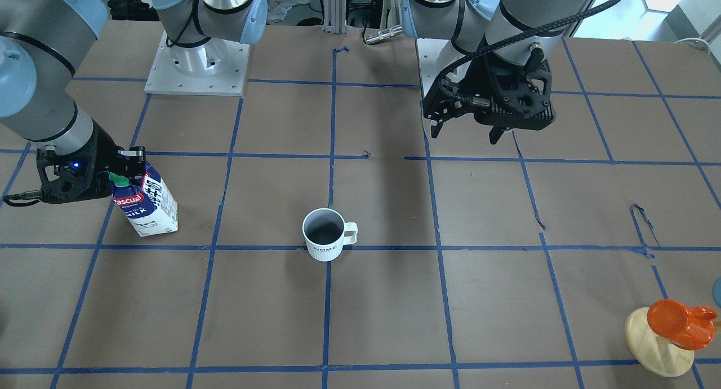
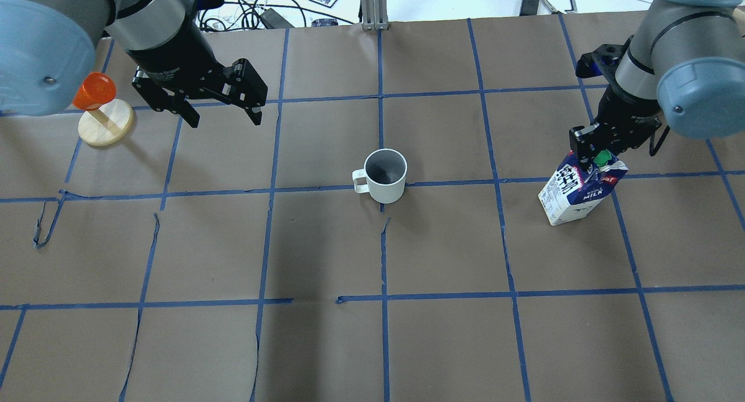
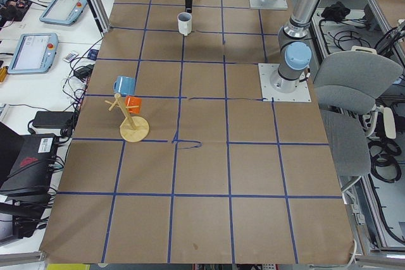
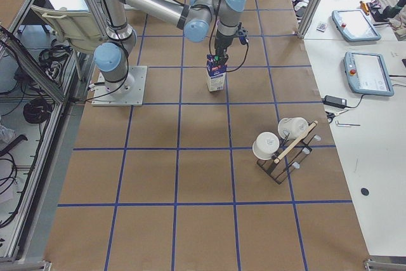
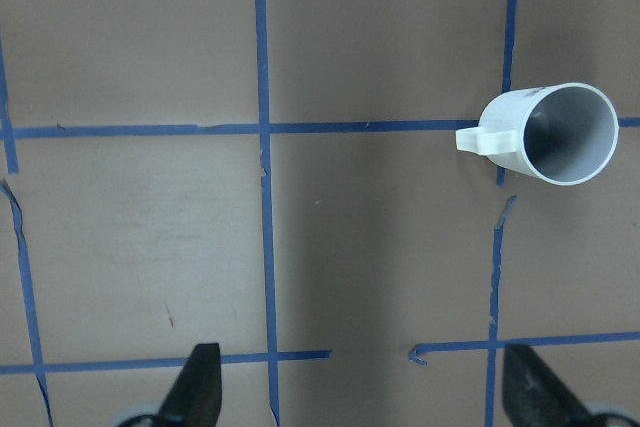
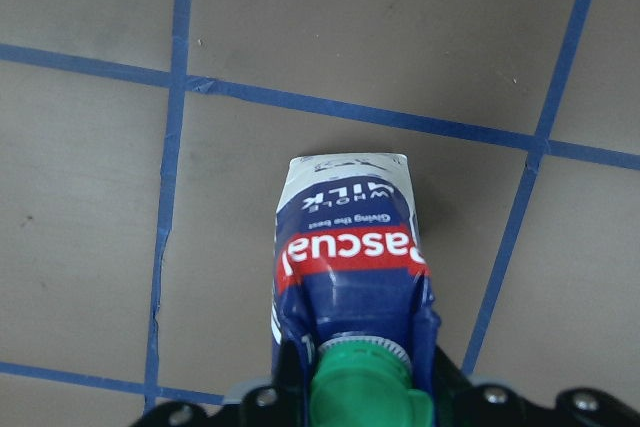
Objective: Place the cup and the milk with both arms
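Note:
The white ribbed cup stands upright mid-table on a blue tape line; it also shows in the overhead view and the left wrist view. My left gripper is open and empty, raised above the table behind and to the left of the cup, well apart from it; in the front-facing view it is at the upper right. My right gripper is shut on the gable top of the milk, by its green cap. The milk is upright, to the cup's right, and also shows in the right wrist view.
An orange cup on a round wooden stand sits at the table's far left, beside my left arm. A rack with white cups stands at the right end. The arm base plates are at the robot's edge. Blue tape lines grid the brown table.

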`<state>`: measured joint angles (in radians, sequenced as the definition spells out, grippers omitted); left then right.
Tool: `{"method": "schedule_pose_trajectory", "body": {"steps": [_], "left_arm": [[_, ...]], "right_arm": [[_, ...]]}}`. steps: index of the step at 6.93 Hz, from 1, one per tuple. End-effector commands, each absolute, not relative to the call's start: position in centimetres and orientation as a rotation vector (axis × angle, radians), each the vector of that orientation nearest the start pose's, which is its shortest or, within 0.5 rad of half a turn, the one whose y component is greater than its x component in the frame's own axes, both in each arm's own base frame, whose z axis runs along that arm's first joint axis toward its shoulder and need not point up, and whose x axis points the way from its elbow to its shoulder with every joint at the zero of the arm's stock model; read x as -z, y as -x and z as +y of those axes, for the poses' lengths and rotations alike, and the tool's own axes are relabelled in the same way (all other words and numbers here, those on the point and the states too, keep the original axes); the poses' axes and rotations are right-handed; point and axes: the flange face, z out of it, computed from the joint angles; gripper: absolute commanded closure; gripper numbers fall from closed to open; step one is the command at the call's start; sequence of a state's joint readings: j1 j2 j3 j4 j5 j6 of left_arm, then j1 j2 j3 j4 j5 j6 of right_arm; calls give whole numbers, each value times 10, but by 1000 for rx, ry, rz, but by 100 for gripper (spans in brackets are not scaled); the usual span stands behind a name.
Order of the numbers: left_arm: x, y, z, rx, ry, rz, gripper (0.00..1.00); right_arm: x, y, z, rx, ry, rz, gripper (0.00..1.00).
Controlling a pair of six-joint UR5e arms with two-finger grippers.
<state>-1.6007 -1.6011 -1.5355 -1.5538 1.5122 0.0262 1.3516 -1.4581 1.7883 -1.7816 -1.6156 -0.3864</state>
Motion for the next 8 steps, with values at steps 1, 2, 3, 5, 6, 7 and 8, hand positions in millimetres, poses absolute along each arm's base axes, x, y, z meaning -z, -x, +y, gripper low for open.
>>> {"method": "schedule_pose_trajectory", "body": {"steps": [1,2,3,5,6,7,8], "left_arm": [[-494,148,-503,54,-105,3165,0],[-494,147,-503,54,-100,3165,0],[-494,147,-503,56,-98,3164,0],[-494,146,-503,56,-95,3161,0],[-494,146,-503,56,-93,3161,0],[-495,146,-504,58,-90,3159,0],[-495,146,-504,58,-88,3161,0]], "right_arm": [[-374,-39,-532,-158,147,3097,83],[-380,-57,-540,-143,65,3088,83],[-379,-95,-544,-134,32,3081,83],[-379,-159,-561,-123,-55,3094,83],[-374,-192,-564,-129,-76,3098,83],[-374,-218,-566,-107,-111,3098,82],[-368,-230,-568,-121,-126,3099,82]]}}
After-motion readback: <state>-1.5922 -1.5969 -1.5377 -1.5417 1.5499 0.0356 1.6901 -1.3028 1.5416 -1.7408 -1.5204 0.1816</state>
